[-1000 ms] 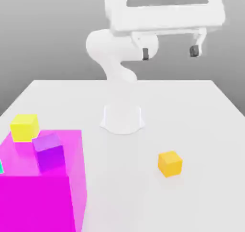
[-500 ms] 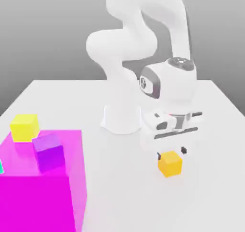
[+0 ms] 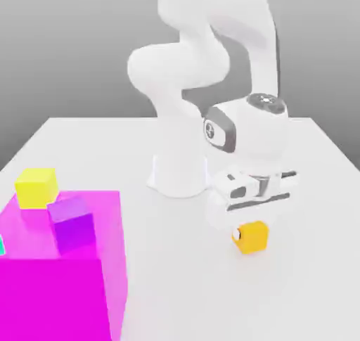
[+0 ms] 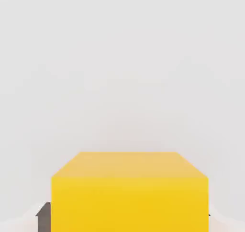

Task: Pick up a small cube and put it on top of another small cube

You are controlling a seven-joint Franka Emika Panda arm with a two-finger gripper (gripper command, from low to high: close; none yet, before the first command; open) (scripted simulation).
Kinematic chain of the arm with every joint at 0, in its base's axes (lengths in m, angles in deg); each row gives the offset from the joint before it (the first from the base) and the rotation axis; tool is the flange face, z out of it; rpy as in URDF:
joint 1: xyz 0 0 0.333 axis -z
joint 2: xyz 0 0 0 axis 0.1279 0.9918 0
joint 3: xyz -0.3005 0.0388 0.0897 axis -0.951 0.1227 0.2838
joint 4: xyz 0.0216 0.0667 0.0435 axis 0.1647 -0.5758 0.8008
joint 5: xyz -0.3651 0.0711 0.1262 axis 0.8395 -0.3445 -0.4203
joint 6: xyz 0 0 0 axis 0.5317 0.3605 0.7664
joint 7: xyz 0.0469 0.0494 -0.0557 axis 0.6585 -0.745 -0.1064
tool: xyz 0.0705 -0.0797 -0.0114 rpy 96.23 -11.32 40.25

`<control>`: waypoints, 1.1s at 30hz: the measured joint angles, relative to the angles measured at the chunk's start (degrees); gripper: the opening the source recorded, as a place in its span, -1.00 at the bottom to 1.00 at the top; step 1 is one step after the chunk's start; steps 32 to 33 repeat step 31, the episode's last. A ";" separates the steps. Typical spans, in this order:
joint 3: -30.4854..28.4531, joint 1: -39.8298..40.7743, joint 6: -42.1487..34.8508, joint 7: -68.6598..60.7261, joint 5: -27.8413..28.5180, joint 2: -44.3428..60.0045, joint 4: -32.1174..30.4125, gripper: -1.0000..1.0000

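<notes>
A small orange-yellow cube (image 3: 252, 237) rests on the white table (image 3: 176, 276) at the exterior view's right. My gripper (image 3: 252, 231) has come down over it, with one dark fingertip (image 3: 237, 233) pressed to its side. In the hand view the same cube (image 4: 129, 193) sits between my fingers, and a dark pad (image 4: 43, 216) lies flush against one side face. The gripper is shut on this cube, which still looks to be on the table. A small yellow cube (image 3: 36, 187) stands at the exterior view's far left.
A large translucent magenta block (image 3: 63, 283) takes up the front left corner. A small purple cube (image 3: 72, 223) shows against it. A sliver of something teal (image 3: 1, 247) sits at the left edge. The arm's white base (image 3: 179, 174) stands mid-table.
The hand dropped from high above the table onto the orange-yellow cube. Its fingers went from hovering just over the cube to gripping its sides.
</notes>
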 joint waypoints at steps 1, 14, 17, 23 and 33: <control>-0.20 -0.56 -1.73 -0.69 -1.01 -2.07 -0.34 -1.00; -14.26 13.76 -32.21 -7.26 2.15 -12.25 20.30 -1.00; -18.13 17.94 -39.70 -8.96 3.23 -13.74 26.45 -1.00; -25.66 26.25 -54.71 -12.18 5.54 -16.88 38.74 -1.00; -27.79 27.79 -48.17 -13.49 5.25 -13.93 35.06 1.00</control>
